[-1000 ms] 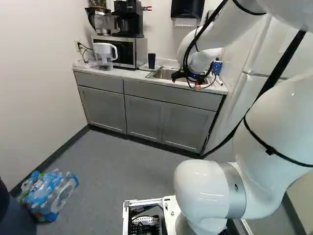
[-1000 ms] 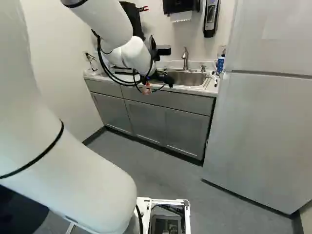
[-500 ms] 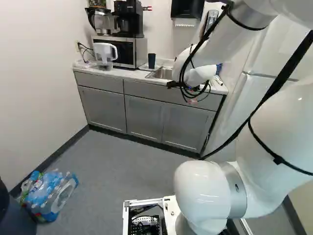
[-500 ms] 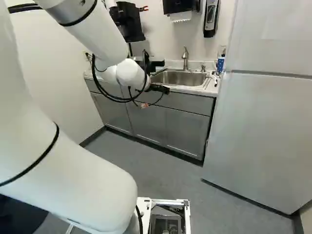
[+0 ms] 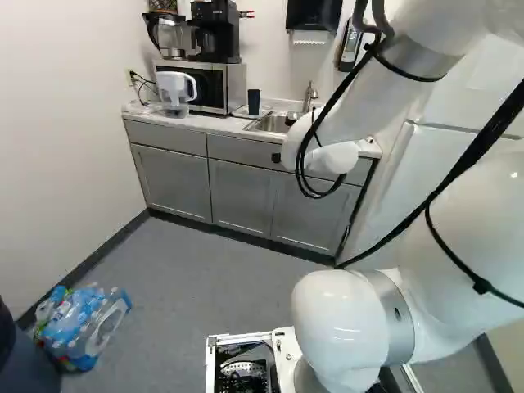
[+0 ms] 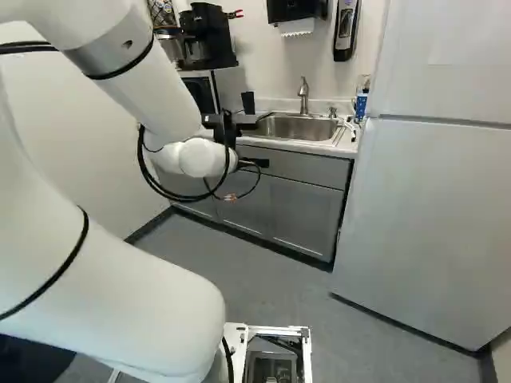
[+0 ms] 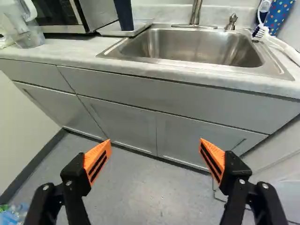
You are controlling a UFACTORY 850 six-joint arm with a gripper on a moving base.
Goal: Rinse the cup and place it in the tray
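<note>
The dark blue cup (image 5: pixel 254 101) stands upright on the light tray (image 5: pixel 239 113), between microwave and sink. In the right base view the black gripper (image 6: pixel 255 163) juts out in front of the cabinets, below counter height; its fingertips cannot be made out there. In the wrist view the gripper (image 7: pixel 155 146) is wide open with nothing between its orange pads (image 7: pixel 97 160). Ahead of it, beyond the counter edge, are the steel sink (image 7: pixel 192 46), the cup (image 7: pixel 124 15) and the tray (image 7: pixel 140 26). The sink basin holds nothing visible.
A faucet (image 6: pixel 303 94) rises behind the sink. A water pitcher (image 5: pixel 174 88) stands before the microwave (image 5: pixel 209 84). The fridge (image 6: pixel 435 207) is right of the counter. Bottled water (image 5: pixel 82 327) lies on the floor by the left wall.
The arm has drawn back and down from above the sink to in front of the cabinets, uncovering the faucet in the left base view. The base has not moved.
</note>
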